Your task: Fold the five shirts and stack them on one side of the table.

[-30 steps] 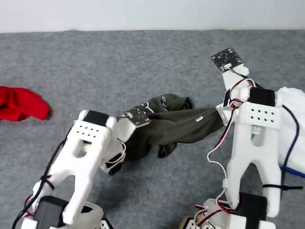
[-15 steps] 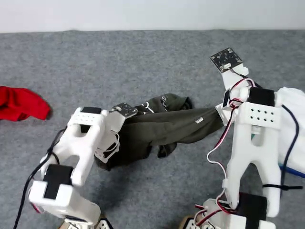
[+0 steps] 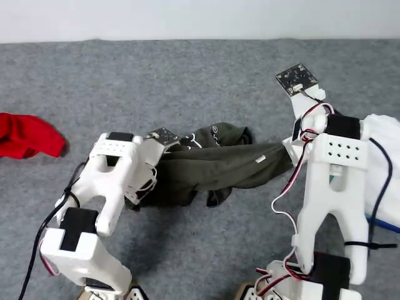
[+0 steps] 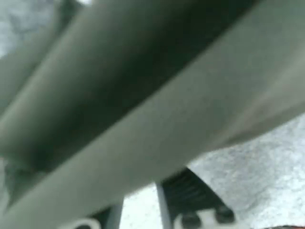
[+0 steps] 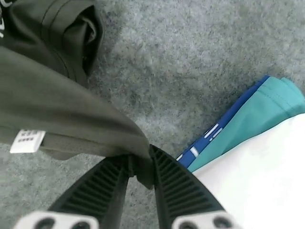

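Pinching opposite edges, left fingers (image 4: 188,190) and right fingers (image 5: 174,184) hold the olive shirt (image 3: 219,166) taut.

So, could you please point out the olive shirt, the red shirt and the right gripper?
olive shirt (image 3: 219,167): high view, middle of the stretched fabric.
red shirt (image 3: 25,136): high view, centre of the bunched cloth.
right gripper (image 5: 139,162): right wrist view, between its fingertips, pinching the olive shirt.

The grey, carpet-like table (image 3: 187,81) carries a crumpled red shirt (image 3: 28,136) at 9 o'clock, near the edge. An olive shirt (image 3: 212,164) is bunched around the centre, stretched toward 3 o'clock. At 3 o'clock a white shirt (image 3: 387,156) lies at the edge, touching a teal-and-blue garment (image 5: 248,114).
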You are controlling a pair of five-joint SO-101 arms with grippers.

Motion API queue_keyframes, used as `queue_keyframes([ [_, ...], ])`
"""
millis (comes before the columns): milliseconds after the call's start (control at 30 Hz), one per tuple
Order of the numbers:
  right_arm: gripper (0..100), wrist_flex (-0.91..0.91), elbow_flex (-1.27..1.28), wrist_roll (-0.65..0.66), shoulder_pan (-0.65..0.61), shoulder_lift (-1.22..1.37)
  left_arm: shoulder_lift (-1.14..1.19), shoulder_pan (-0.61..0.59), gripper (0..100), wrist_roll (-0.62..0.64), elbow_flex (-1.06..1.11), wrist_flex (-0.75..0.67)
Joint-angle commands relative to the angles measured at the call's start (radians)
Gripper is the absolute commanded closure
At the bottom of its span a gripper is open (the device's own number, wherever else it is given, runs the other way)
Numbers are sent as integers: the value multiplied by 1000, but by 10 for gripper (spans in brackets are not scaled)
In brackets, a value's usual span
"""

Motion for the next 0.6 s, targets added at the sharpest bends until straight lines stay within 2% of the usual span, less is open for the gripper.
queue_keyframes([
  [0, 988, 61, -104, -11, 5, -18, -83, -26, 994, -11, -84, 103],
  [300, 988, 180, -417, -11, 1, -18, -494, -123, 995, 31, -401, 282],
  [400, 988, 186, -539, -12, -1, -18, -545, -175, 995, 92, -529, 299],
  [567, 988, 168, -710, -12, -1, -18, -565, -238, 995, 109, -780, 299],
])
